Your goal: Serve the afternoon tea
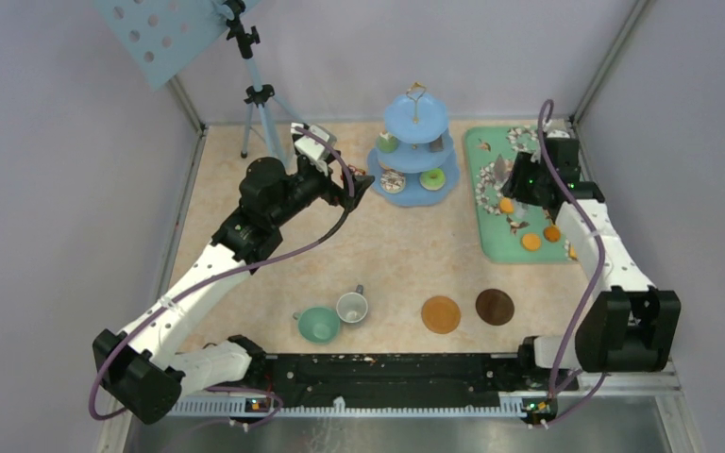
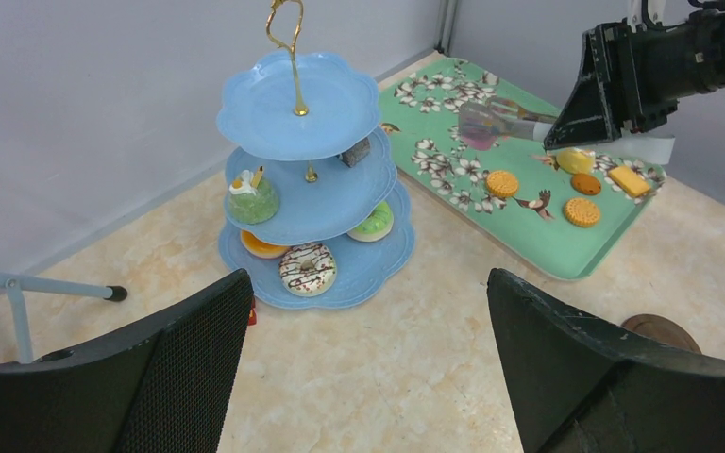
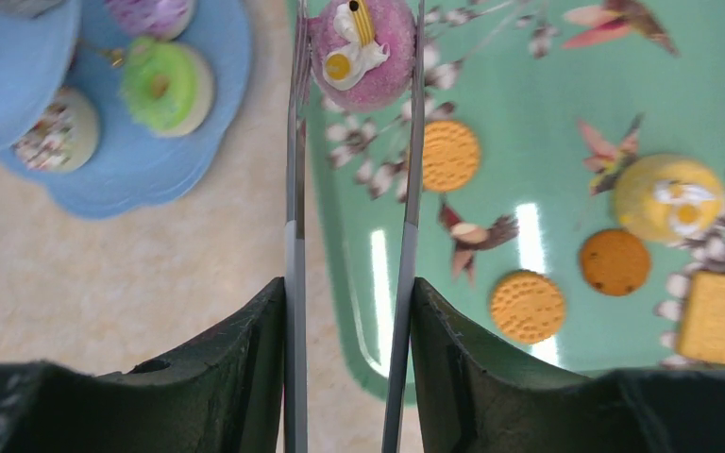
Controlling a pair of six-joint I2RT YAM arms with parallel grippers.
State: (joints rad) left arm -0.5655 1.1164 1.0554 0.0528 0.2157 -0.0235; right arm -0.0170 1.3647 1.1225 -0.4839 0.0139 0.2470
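Tongs doing the real work here: the right gripper (image 3: 349,311) is clamped on a pair of metal tongs (image 3: 293,189), one black finger pressed to each blade. The blades in turn pinch a pink cupcake (image 3: 363,47) at their far tips.

So the cupcake sits dead ahead of the gripper, right along the tongs' long axis, over the near-stand edge of the green floral tray (image 3: 547,113). I can't tell if it's actually lifted clear or just squeezed.

The cupcake is round, so it has no long axis to speak of. It's upright, with the cream swirl and yellow bits facing up.

What the next move hangs on: the light-blue three-tier stand (image 3: 217,142) lies off to the left of the blades (robot's left too). My guess is a sideways swing, not a push forward.

The left gripper (image 2: 368,283) hovers just in front of the stand, wide open and holding nothing. It's nearer the stand, but the right arm has the cupcake.
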